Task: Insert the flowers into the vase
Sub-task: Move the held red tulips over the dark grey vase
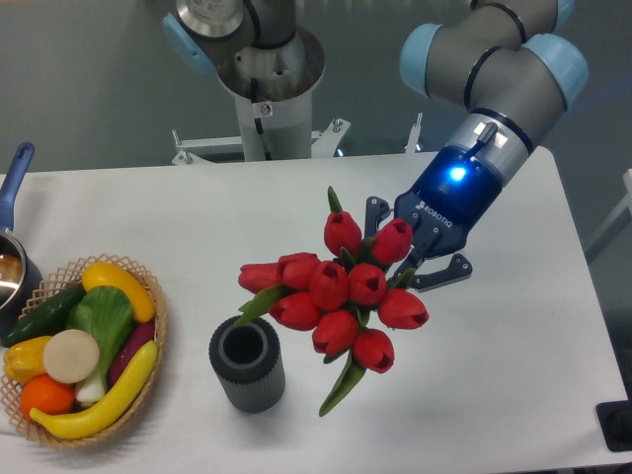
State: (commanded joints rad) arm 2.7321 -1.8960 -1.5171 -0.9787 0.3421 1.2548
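Starting at the left edge, a blue-handled pot (12,252) sits partly out of frame, touching a wicker basket (150,346) of vegetables and bananas. Right of the basket stands the vase (247,365), upright on the white table (553,346), mouth open upward. Just above and right of it hang the flowers (341,301), red buds pointing toward the camera, one leaf trailing low. Behind the bunch, the gripper (400,262) is clamped on the stems, fingers either side.
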